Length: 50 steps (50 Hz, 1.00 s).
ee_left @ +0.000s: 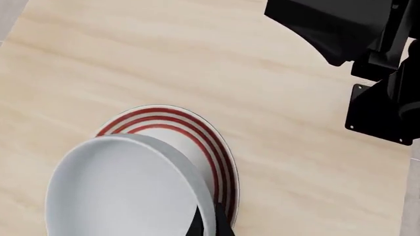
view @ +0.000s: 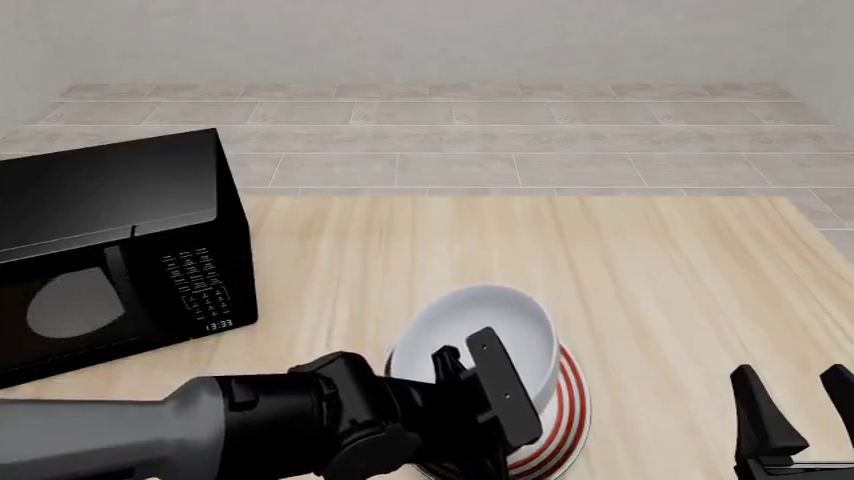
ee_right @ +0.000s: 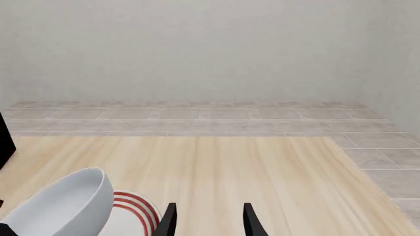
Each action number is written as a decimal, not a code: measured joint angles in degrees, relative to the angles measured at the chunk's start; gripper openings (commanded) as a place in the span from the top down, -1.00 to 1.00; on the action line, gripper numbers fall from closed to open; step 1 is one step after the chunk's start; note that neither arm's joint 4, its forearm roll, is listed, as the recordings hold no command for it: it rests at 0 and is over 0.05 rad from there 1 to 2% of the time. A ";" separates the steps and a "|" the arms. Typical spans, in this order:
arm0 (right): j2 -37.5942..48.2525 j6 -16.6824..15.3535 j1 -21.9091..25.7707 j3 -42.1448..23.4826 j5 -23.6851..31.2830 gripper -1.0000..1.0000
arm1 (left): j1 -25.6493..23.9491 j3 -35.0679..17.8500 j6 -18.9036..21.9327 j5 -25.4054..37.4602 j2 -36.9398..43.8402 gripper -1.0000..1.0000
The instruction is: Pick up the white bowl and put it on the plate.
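Note:
The white bowl [view: 491, 325] hangs tilted over the plate [view: 570, 415], its opening turned toward the far left. My left gripper [view: 461, 372] is shut on the bowl's near rim. In the left wrist view one dark finger [ee_left: 211, 222] presses the outside of the bowl [ee_left: 118, 191], and the red-ringed plate [ee_left: 200, 132] shows just behind it. Whether the bowl touches the plate I cannot tell. My right gripper [view: 795, 405] stands open at the near right, holding nothing; its wrist view shows the bowl [ee_right: 66, 206] and the plate [ee_right: 136, 206] off to one side of the gripper [ee_right: 208, 220].
A black microwave [view: 107, 250] stands on the left of the table with its door shut. The right arm [ee_left: 384, 83] crosses the left wrist view. The table's right edge [view: 814, 215] meets grey floor tiles.

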 measured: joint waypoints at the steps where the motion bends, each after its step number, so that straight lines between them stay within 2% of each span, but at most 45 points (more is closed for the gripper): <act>1: 0.00 0.00 0.00 0.00 0.00 -1.00 | -0.02 0.00 -0.04 -0.08 0.10 1.00; 36: 0.00 0.00 0.00 0.00 0.00 -1.00 | 0.00 -0.40 -0.93 -2.94 4.07 1.00; 37: 0.00 0.00 0.00 0.00 0.00 -1.00 | 0.00 -0.41 -0.96 -2.99 4.14 -1.00; 50: 0.00 0.00 0.00 0.00 0.00 -1.00 | 0.34 -1.04 -0.87 -3.17 4.58 -1.00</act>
